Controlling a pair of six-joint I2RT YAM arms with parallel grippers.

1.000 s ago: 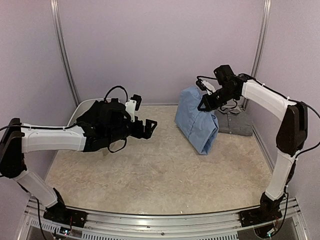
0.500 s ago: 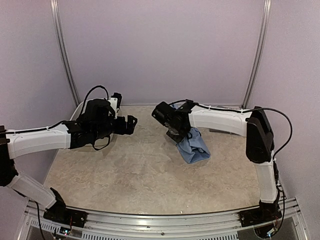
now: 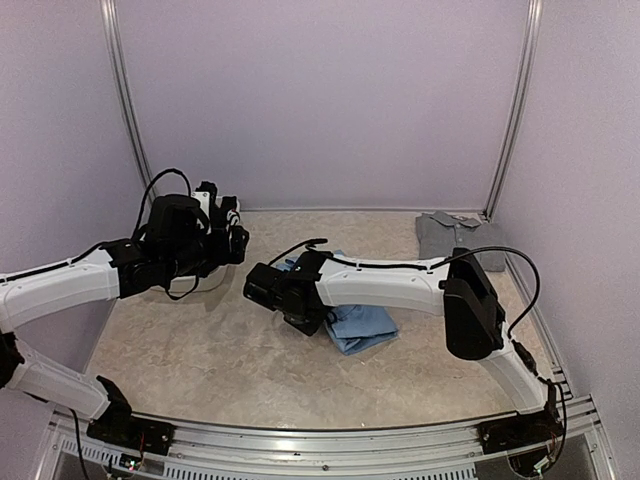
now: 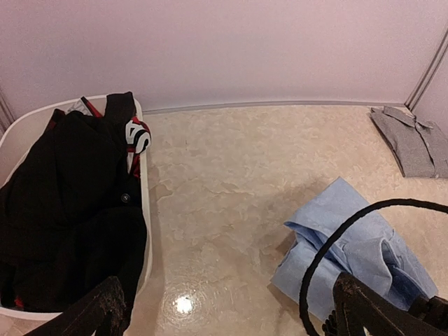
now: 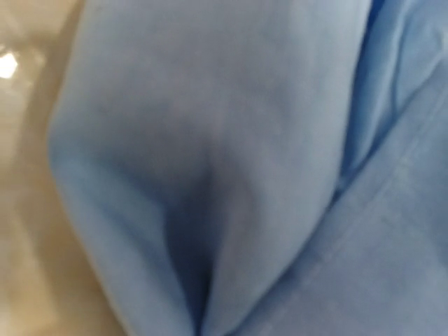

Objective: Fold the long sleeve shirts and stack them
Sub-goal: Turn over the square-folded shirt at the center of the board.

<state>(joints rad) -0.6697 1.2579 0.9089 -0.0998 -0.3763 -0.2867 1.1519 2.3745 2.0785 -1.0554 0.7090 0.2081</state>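
Beige tabletop (image 3: 250,365) under leftward-stretched right arm (image 3: 390,280), right gripper (image 3: 305,320) pinching crumpled light blue cloth shirt (image 3: 365,325), tips hidden; left gripper (image 3: 230,232) wide.

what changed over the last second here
The right pincer, shut on the light blue shirt, swung it from up high beside the grey shirt down and left to the middle of the table, where it now lies bunched. The left pincer, open throughout, drew back toward the white tub. The grey shirt stayed folded in the back right corner.
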